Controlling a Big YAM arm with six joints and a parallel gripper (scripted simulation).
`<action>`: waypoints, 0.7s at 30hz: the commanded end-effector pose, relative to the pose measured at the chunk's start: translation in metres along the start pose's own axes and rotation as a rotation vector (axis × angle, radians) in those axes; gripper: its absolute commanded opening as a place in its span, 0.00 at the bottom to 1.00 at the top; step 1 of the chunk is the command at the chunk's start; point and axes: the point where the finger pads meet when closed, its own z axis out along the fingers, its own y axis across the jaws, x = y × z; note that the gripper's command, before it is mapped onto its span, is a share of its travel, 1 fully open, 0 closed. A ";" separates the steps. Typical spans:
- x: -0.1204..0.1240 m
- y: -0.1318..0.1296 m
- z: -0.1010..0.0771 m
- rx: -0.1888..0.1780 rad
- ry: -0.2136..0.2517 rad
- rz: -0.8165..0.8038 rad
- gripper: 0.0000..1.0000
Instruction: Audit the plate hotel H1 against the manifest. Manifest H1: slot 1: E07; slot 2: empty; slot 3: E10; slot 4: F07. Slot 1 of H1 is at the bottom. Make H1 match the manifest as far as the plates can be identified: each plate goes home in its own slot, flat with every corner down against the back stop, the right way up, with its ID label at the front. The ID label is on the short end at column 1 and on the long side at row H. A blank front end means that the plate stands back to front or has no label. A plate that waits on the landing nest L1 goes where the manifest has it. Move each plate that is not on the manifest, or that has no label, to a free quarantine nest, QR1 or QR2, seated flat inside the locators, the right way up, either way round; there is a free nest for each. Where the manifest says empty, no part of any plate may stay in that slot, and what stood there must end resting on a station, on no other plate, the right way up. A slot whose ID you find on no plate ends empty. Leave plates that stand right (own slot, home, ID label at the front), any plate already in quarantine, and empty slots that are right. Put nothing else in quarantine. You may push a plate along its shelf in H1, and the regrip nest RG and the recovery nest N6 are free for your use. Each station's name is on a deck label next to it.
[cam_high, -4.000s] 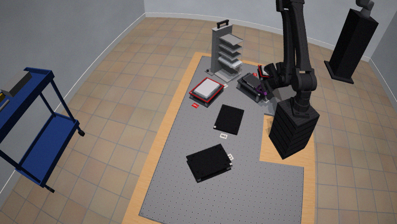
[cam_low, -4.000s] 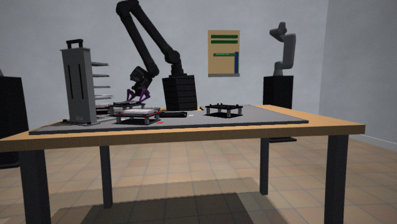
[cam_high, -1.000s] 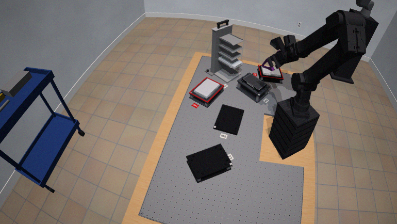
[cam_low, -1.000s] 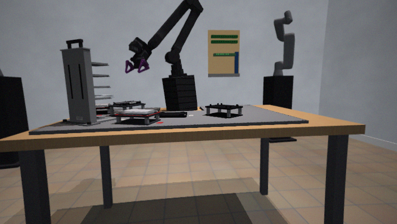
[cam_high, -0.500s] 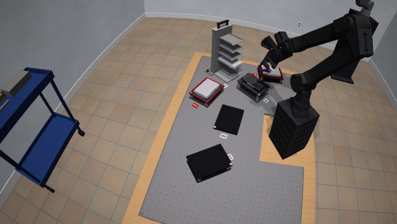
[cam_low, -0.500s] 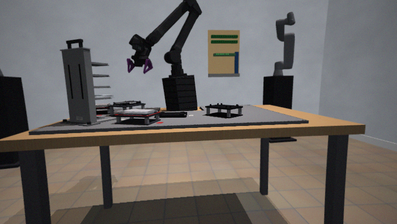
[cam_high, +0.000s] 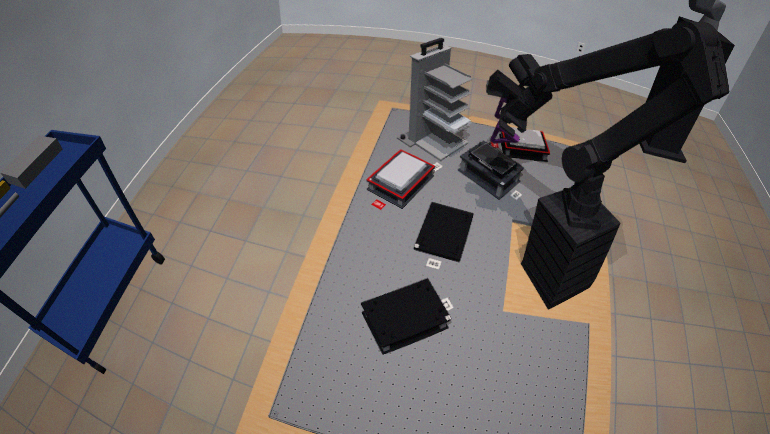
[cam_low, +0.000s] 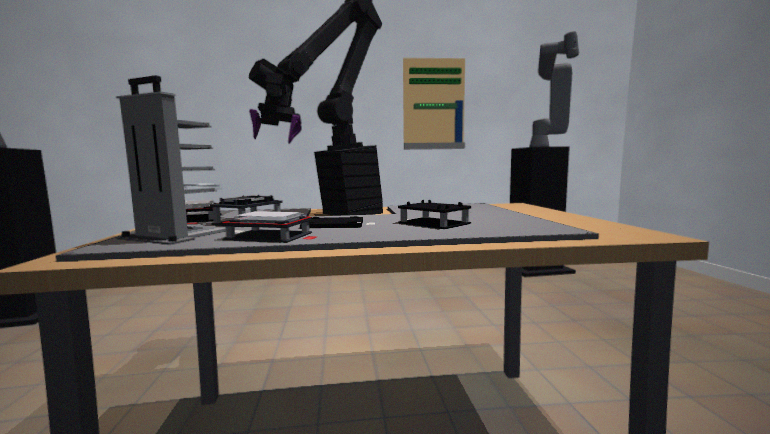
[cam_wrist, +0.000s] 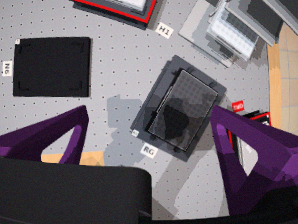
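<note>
Tiled floor (cam_high: 226, 215), grey walls; wooden table (cam_low: 377, 258) w/ grey perforated deck mat (cam_high: 431, 377) on top. Blue cart (cam_high: 80, 161) off to one side of the floor, poster board (cam_low: 434, 102) on back wall, second grey arm (cam_low: 555, 91) on a black pedestal in the bkgd.

Plate hotel H1 (cam_high: 422, 97) stood upright at far end of deck, handle on top, shelves facing the arm side; pale plates seen on lower shelves, labels too small to read. Just beside the hotel, red-rimmed quarantine nest (cam_high: 400, 177) carried a pale plate (cam_high: 401, 169), seated flat within the rim. Second red-rimmed nest (cam_high: 525, 145) near the arm also carried a pale plate (cam_high: 531, 137), partly hidden by the wrist. Between the two, regrip nest RG (cam_wrist: 148, 112) held a dark plate (cam_wrist: 182, 110), lying flat per wrist view. Flat black pad (cam_high: 444, 230) mid-deck, raised black nest (cam_high: 405, 315) further toward the near end; both w/o plates.

Black arm on stacked black pedestal (cam_high: 571, 253), reached over toward the hotel side. Gripper (cam_low: 275, 125) hung high above the deck, approx. over RG & the nearer red nest, purple fingers spread fully wide, nothing betw. them, well apart from every plate.
</note>
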 end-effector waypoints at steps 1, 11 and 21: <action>-0.033 -0.011 -0.005 -0.001 -0.014 -0.107 1.00; -0.053 0.008 0.004 -0.066 0.052 -0.266 1.00; -0.077 0.033 0.015 -0.149 0.135 -0.465 1.00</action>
